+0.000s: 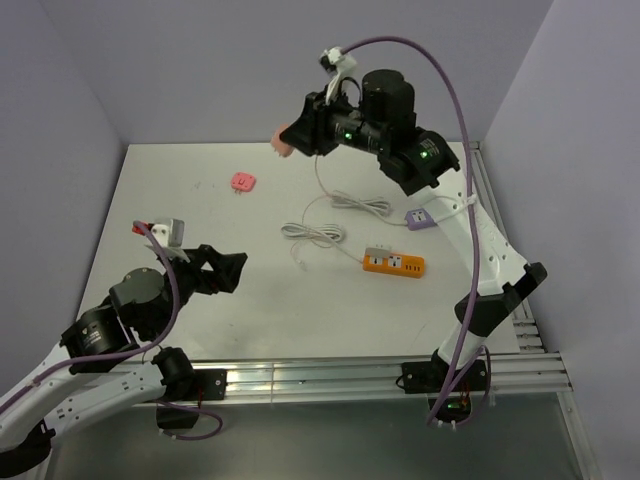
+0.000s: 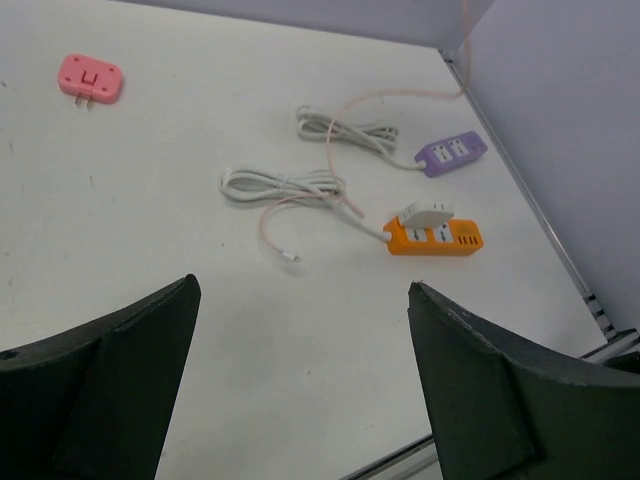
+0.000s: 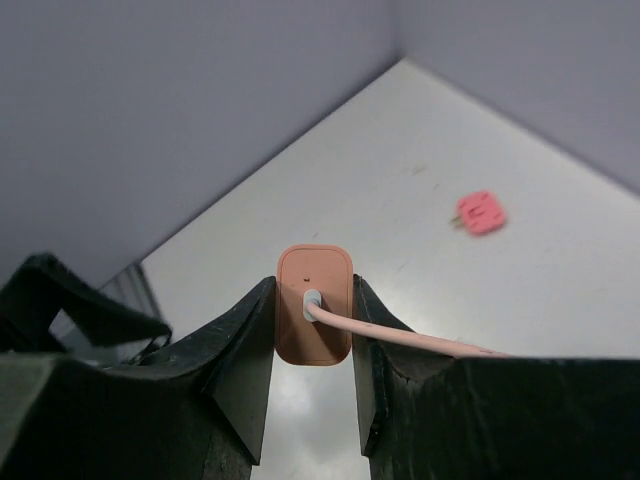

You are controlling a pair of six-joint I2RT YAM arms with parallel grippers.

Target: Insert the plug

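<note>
- The right gripper (image 3: 313,322) is clamped on the peach plug (image 3: 314,305), its two fingers pressing the plug's sides; the plug hangs high above the table (image 1: 190,215) near the far edge, with its thin pink cable (image 2: 335,150) trailing down to the surface
- The orange power strip (image 1: 393,263) lies flat towards the right edge, about midway between the far and near edges, so it sits below the plug, nearer and to the right; its long axis runs roughly along the near edge
- A white plug (image 2: 425,213) already fills its left end
- The purple power strip (image 1: 419,217) lies just beyond it, closer to the right edge; which strip is meant cannot be told
- The left gripper (image 2: 300,370) hovers over the near-left corner with fingers wide apart, holding nothing, well apart from both strips
- White coiled cords (image 1: 315,233) lie left of the orange strip, likely in the descent path; a pink adapter (image 1: 243,181) sits apart towards the far-left corner
</note>
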